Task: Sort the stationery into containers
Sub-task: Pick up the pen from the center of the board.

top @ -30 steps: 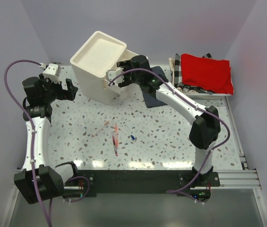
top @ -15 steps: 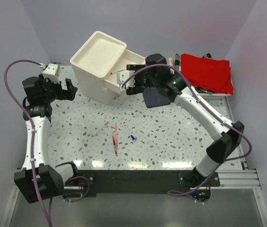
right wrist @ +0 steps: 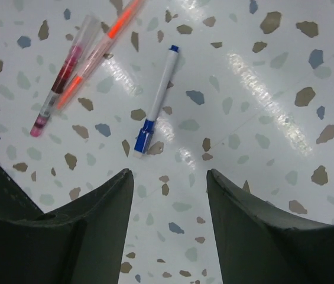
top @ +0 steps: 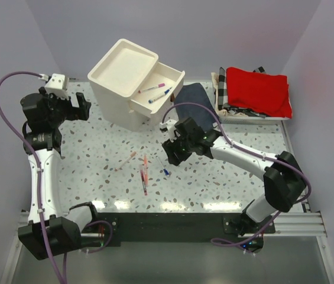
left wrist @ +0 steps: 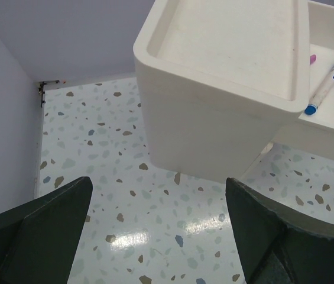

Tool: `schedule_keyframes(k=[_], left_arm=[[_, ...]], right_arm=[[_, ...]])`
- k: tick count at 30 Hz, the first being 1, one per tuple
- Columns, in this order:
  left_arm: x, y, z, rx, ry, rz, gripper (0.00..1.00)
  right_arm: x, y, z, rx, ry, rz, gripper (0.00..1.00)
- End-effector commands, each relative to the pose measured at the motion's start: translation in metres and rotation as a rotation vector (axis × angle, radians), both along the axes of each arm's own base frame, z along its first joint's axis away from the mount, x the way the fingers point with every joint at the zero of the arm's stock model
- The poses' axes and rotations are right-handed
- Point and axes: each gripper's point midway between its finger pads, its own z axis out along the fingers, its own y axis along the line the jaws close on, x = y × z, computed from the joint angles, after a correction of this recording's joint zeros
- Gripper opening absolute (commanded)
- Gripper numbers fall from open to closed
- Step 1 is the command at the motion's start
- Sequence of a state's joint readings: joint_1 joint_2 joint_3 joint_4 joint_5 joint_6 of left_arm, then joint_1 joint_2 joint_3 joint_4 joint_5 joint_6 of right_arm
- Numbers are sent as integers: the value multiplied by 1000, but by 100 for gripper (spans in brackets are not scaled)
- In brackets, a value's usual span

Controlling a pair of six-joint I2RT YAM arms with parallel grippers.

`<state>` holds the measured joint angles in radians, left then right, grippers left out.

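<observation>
The cream-white drawer unit (top: 122, 71) stands at the back left with its top drawer (top: 168, 76) pulled out. A pink-capped pen (top: 153, 89) and a blue-capped pen (top: 159, 96) lie in it. The unit (left wrist: 214, 100) and that blue-capped pen (left wrist: 326, 86) also show in the left wrist view. On the table lie a pink pen (top: 126, 160), two red pens (top: 145, 171) and a small blue-capped pen (top: 165, 170). My right gripper (right wrist: 169, 177) is open and empty just above the blue-capped pen (right wrist: 158, 103), with an orange-red pen (right wrist: 104, 44) and a pink-red pen (right wrist: 60, 80) beside it. My left gripper (left wrist: 158, 183) is open and empty left of the unit.
A dark blue folded cloth (top: 195, 99) lies right of the open drawer. A checkered basket (top: 221, 89) with red cloth (top: 258, 89) stands at the back right. Purple walls close in the left, back and right sides.
My right gripper has left the open drawer and come down and forward over the pens on the table. The pens in the drawer are now uncovered. My left gripper has shifted slightly left.
</observation>
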<state>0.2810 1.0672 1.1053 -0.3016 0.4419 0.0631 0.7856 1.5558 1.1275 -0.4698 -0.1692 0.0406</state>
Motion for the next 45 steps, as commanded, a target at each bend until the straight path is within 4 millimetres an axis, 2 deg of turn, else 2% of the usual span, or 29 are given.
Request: schedule_keyframes(k=[1,3,6,13,20,27,30,31,32,33,34,36,38,39,40,41,42,44,45], left_arm=[[-1,4,18,2,-46,23,100],[-1,4,13,-2,-39,22,100],[-1,4,8,1,-32,26,100],[-3,9,6,21,-27,47,100],[-4,10,5,35,-28,50,100],[-2,11,-2,37,-14,57,100],[-1,11,-5,33,-12,54,100],[-1,11,-5,31,-12,55,100],[0,11,-7,29,-9,55,100],[0,10,-7,27,-10,52,100],[0,11,-7,27,-9,52,100],[0,10,-7,28,-9,49,100],[0,11,-5,38,-13,50,100],[1,11,-5,39,-14,48,100],[1,11,-4,45,-18,44,100],[2,10,-3,57,-23,35,100],[2,10,-3,61,-25,33,100],[5,11,0,73,-37,31,100],[6,12,0,75,-40,32,100]], right_arm=[[37,25,13,104,-117,-156,56],[45,27,10,96,-146,-180,58],[47,32,-2,64,-147,-220,58],[29,45,-39,-19,-87,-277,58],[23,34,-68,-105,-60,-318,56],[18,39,-92,-141,-39,-266,49],[13,44,-103,-154,-24,-211,36],[12,44,-106,-157,-20,-200,18],[9,44,-110,-166,-11,-189,7],[8,45,-111,-169,-12,-175,0],[9,46,-109,-169,-17,-170,0],[9,45,-97,-167,-37,-154,0],[8,47,-73,-132,-52,-123,0],[3,47,-43,-93,-80,-65,0],[-1,50,-24,-59,-98,-1,0],[-15,57,-6,-8,-89,102,0],[-21,51,29,21,-164,199,0],[-33,50,65,80,-238,324,0],[-36,43,94,100,-357,422,0]])
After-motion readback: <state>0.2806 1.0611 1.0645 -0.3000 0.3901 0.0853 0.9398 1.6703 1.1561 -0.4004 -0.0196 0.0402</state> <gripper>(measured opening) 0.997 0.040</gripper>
